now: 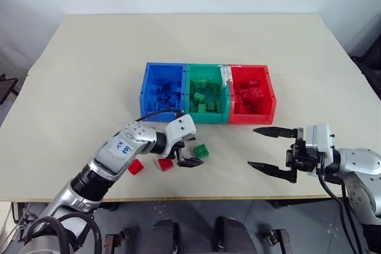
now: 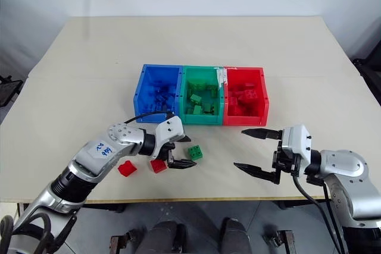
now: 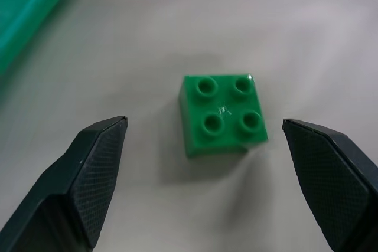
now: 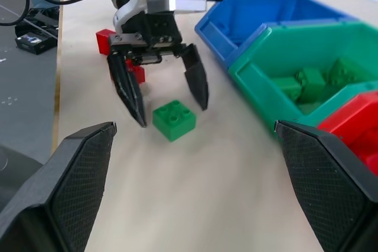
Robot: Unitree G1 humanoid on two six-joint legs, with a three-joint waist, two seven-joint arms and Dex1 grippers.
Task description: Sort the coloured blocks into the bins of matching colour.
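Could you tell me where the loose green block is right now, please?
The green block lies on the table in front of the green bin, between the fingers of the open left gripper, with two red blocks to its left.

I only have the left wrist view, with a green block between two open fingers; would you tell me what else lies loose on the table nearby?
Observer: Two red blocks, one right beside the left gripper and another further to its left.
Operator: Thank you. Where is the green bin from here?
Observer: The green bin sits just beyond the green block, between the blue bin and the red bin.
Operator: And the other arm?
Observer: The right gripper is open, off to the right, holding nothing.
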